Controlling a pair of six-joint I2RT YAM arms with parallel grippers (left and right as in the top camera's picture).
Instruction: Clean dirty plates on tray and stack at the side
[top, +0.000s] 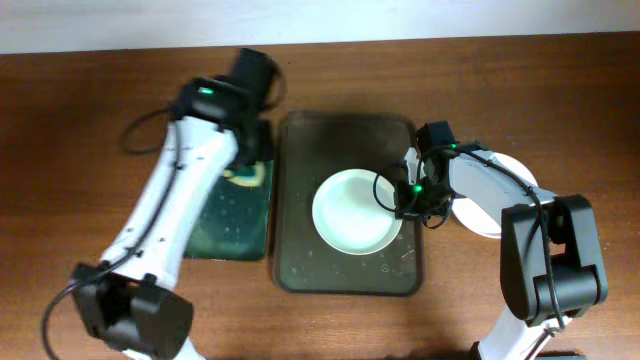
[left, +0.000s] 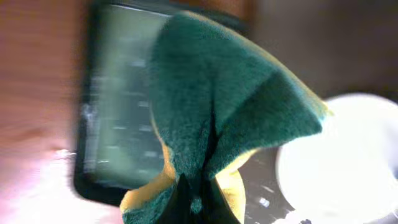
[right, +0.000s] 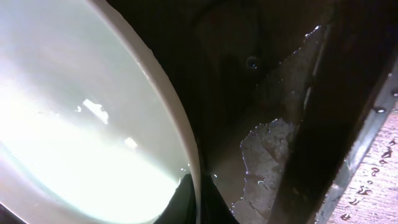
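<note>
Wood-grain table (top: 80, 90) is carrying the wet olive tray (top: 300, 262), and the white plate (top: 350, 215) is lying in it. Your right end effector (top: 408, 195) is pinching its rim, nearly closed; water may be loosening that grip. Your left end effector (left: 194, 200) is clamping the folded sponge (left: 217, 93).

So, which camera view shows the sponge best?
The left wrist view: the sponge fills much of the frame, green pad over yellow foam, pinched at the bottom. The overhead shows only a small edge beside the left arm. The right wrist view does not show it.
</note>
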